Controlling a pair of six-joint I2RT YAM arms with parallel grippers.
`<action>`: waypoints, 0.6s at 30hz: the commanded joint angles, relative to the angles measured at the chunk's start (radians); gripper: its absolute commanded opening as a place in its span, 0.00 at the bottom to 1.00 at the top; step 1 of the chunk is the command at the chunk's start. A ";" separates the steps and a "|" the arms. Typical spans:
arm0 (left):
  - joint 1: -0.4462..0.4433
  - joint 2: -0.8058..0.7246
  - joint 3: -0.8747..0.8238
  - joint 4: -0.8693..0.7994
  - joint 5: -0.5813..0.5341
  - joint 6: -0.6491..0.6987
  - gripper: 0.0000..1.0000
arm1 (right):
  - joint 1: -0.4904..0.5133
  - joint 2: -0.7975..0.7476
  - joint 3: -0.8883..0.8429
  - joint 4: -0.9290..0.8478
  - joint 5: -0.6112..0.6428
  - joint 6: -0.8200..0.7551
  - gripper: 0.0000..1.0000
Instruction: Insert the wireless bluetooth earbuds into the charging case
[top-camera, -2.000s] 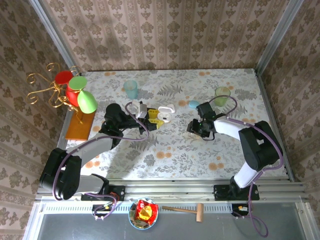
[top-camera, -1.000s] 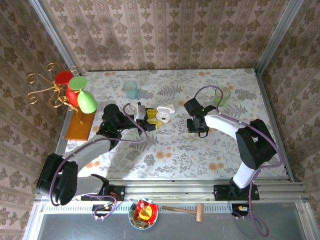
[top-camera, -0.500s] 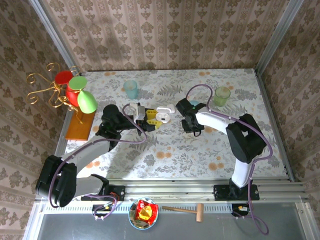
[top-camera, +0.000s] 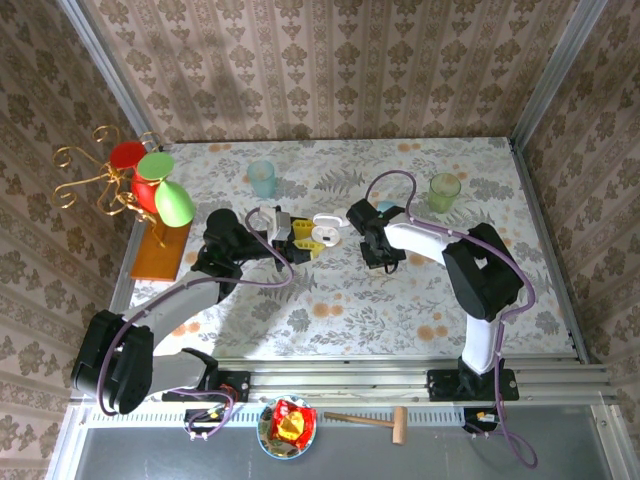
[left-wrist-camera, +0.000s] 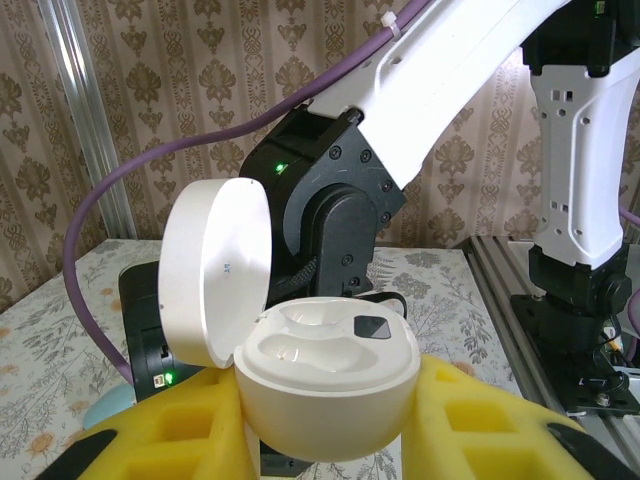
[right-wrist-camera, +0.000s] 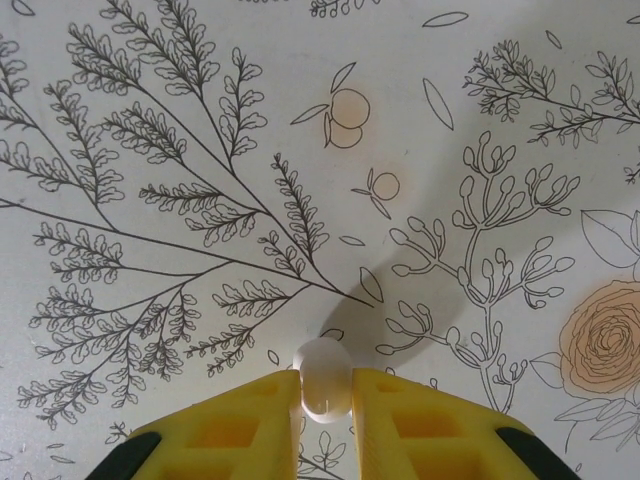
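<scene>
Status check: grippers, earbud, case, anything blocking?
Left gripper clamped on open case, lid up. Right gripper pinching one earbud over the tablecloth. Case wells look empty, nothing blocking them.

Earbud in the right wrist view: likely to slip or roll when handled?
The earbud looks small, smooth and rounded, so it may slip from the right gripper, which pinches only its sides. Loose on the flat table, it would probably roll.

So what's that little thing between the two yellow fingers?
A tiny whitish earbud is pinched between the right gripper's yellow fingers, over the flowered tablecloth. The right wrist view shows it.
</scene>
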 joint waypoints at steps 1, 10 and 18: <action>0.008 -0.020 -0.010 0.005 0.001 0.020 0.31 | 0.006 0.029 0.033 -0.041 0.050 -0.016 0.21; 0.009 -0.017 -0.012 0.004 -0.001 0.018 0.31 | 0.006 0.048 0.042 -0.040 0.055 -0.030 0.24; 0.009 -0.016 -0.015 0.005 -0.005 0.019 0.31 | 0.006 0.067 0.052 -0.043 0.054 -0.037 0.24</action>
